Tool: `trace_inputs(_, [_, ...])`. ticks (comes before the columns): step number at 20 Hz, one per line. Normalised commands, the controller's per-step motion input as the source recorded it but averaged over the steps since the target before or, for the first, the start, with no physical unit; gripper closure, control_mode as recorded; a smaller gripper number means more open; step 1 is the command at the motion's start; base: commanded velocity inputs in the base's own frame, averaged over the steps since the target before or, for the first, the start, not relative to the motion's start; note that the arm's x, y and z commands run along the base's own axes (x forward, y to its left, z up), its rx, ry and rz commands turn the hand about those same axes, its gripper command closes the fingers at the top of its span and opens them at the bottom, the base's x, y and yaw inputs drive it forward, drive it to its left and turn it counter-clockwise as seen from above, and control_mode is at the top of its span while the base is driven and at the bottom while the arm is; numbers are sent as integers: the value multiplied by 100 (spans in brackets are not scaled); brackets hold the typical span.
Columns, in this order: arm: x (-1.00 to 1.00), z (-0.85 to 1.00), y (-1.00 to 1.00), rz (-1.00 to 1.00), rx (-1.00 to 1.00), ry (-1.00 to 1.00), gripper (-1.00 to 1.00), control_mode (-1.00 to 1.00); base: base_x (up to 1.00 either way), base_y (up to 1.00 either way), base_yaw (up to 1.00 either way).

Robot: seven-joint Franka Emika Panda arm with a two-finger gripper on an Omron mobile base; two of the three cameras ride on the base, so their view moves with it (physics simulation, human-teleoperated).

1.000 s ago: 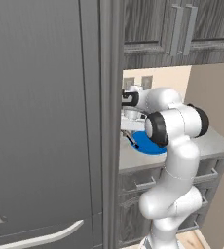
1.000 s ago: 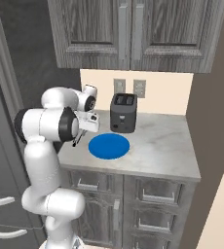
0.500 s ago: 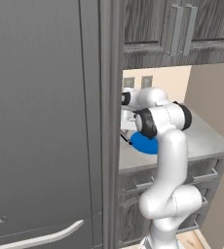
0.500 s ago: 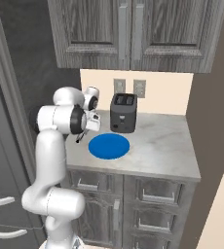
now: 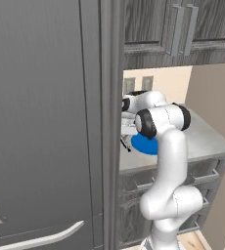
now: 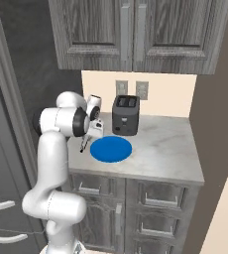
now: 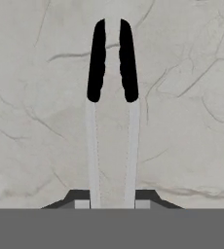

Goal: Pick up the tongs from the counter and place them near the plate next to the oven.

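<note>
Tongs (image 7: 111,97) run up frame centre from the pincer (image 7: 111,202) gripping them (arm swung further left than before), above the desk (image 7: 192,146).

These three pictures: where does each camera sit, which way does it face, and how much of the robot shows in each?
Left base view: behind the arm on its left, looking forward past a tall dark panel; the white arm rises at lower right toward the blue plate.
Right base view: behind on the right, facing the counter, toaster and plate; the arm rises at lower left.
Hand view: on the hand, looking down at marbled counter; the pincer holds the tongs.
Both base views share arm, plate, counter and tongs.
</note>
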Motion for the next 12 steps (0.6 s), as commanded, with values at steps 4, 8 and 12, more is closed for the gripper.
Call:
trace_inputs(4, [19,-40,0,-6,0,-5,100,-100,0,0,0])
trace_inputs(8, [39,-54,7,-6,0,0,100,-100,0,0,0])
trace_inputs(12, [45,-47,26,-5,0,0,-100,-100,0,0,0])
